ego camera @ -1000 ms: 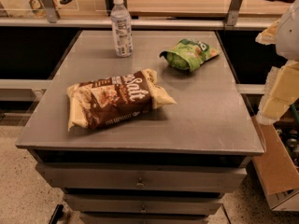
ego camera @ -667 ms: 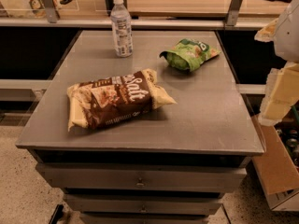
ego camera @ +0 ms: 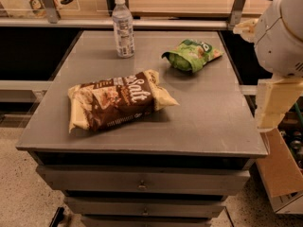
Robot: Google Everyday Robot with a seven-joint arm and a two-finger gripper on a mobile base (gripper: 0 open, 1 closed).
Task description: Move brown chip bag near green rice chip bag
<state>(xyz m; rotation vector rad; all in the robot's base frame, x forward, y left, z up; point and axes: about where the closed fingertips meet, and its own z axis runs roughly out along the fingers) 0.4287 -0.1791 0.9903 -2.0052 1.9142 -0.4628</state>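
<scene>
Two bags apart: brown chip bag (ego camera: 118, 100), green rice chip bag (ego camera: 191, 56); gripper (ego camera: 274, 103) right of table (ego camera: 213, 122), open.

The tabletop (ego camera: 208, 112) looks smooth, matt metal; the brown chip bag (ego camera: 116, 103) and the green rice chip bag (ego camera: 191, 55) are glossy; the gripper (ego camera: 273, 105), right of the tabletop, is matt cream plastic

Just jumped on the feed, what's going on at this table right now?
Nothing is being handled yet. The brown chip bag lies flat on the front-left part of the grey table, well apart from the green rice chip bag toward the back right. A water bottle stands upright at the back. The robot's claw shows, beside the table's right edge. The claw is open, and nothing touches either bag.
</scene>
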